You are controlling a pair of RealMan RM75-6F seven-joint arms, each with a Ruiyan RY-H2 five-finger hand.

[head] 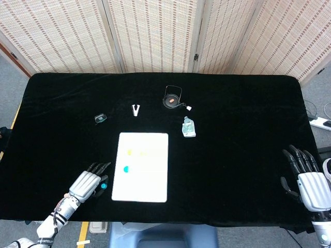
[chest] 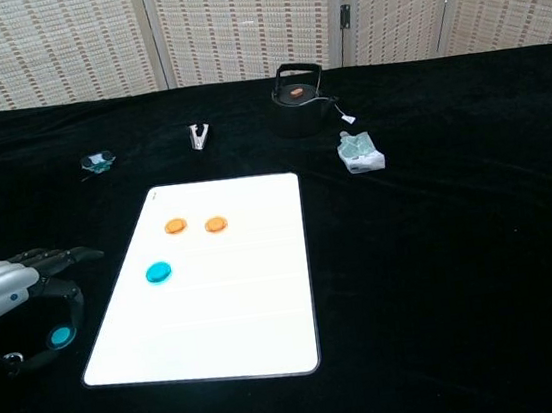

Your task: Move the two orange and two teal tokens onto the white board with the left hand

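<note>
Tokens are nearly all placed: two orange tokens [chest: 195, 225] and one teal token [chest: 158, 272] lie flat on the white board [chest: 247, 301], in its upper left part. The last teal token [chest: 61, 337] lies on the black cloth just off the board's lower left edge, ringed by the left hand [chest: 10, 300], whose fingers curl around it; whether they pinch it I cannot tell. Risk: a thin flat disc may slip from a loose pinch or skid further from the board. Round, it has no long axis; its face points up. The right hand [head: 307, 181], well to the board's right, rests with fingers apart.
</note>
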